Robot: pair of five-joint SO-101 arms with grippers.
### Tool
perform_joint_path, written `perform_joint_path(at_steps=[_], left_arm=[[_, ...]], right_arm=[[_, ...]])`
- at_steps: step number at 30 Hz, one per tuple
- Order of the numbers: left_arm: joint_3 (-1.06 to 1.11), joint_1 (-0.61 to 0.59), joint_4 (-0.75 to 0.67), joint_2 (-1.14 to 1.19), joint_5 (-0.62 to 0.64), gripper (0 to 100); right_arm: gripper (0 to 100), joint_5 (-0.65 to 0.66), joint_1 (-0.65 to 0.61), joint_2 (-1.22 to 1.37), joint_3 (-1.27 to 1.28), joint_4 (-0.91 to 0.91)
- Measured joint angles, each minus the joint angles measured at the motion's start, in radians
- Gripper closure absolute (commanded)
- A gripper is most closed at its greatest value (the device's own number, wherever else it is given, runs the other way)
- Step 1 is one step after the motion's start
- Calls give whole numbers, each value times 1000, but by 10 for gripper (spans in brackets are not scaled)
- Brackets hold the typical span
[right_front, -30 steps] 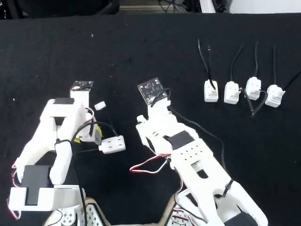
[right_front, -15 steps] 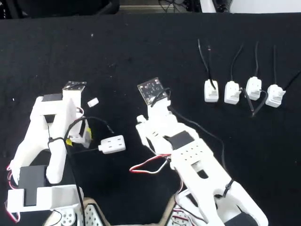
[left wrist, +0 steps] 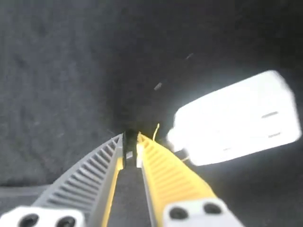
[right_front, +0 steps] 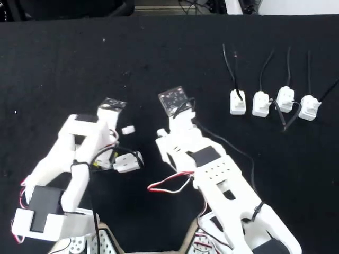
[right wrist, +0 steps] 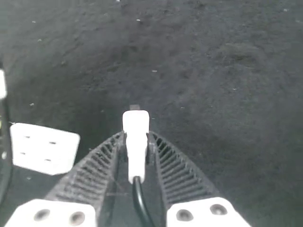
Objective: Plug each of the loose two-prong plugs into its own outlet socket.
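The right gripper (right wrist: 136, 135) was clamped on a white plug (right wrist: 135, 120), whose black cable (right wrist: 138, 198) ran back between the fingers. The white outlet block (right_front: 127, 162) lay near it on the black table (right_front: 159, 53), close to the arms and well apart from the far edge. The left gripper (left wrist: 131, 138) sat just beside that block with its fingers pressed together, possibly on a thin cable. Four white corded units (right_front: 261, 103) stood in a row, well apart from the block.

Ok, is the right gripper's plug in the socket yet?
Out: the plug sits clamped in the right gripper, apart from the socket.
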Motion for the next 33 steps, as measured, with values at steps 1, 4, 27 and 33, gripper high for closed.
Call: perform_joint_path(at_steps=[1, 4, 27, 33], left_arm=[[2, 18, -14, -5, 6, 934], [3, 48, -28, -5, 51, 934], [-69, -43, 110, -5, 11, 934], [-35, 109, 103, -5, 26, 929]], right_arm=[[987, 0, 14, 0, 0, 0], [987, 0, 48, 0, 0, 0], [987, 0, 68, 0, 0, 0], [987, 0, 115, 0, -9, 0]])
